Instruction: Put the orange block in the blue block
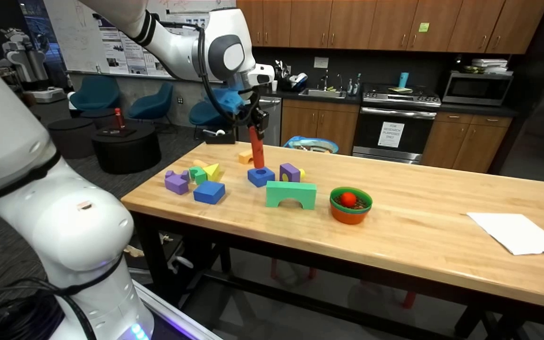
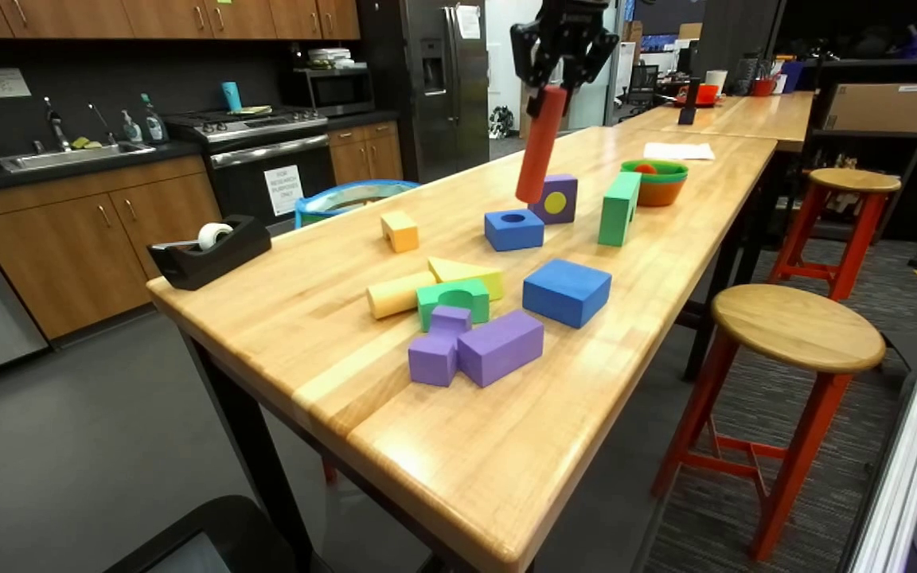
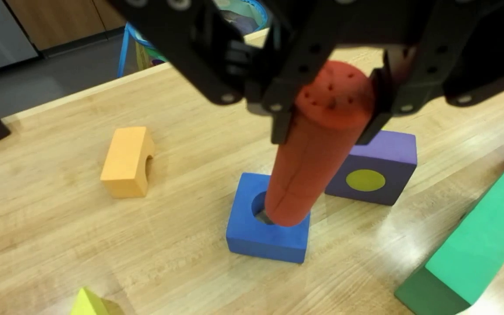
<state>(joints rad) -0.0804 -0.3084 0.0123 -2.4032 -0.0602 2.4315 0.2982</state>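
Tool (image 3: pixel 327 120) clasps the orange-red foam-looking cylinder (image 3: pixel 313 151) high, near the wrist view's centre, probably leaving its lower end free for the holed blue foam-looking block (image 3: pixel 266 238).

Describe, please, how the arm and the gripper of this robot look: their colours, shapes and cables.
The arm is white, thick and rounded, with black bands and, near the far end, a dark grey patch. A black cable loops along it, and blue lights glow low down. The gripper is black, with jointed fingers and pale round pins; something blue, perhaps film, shows just above it.
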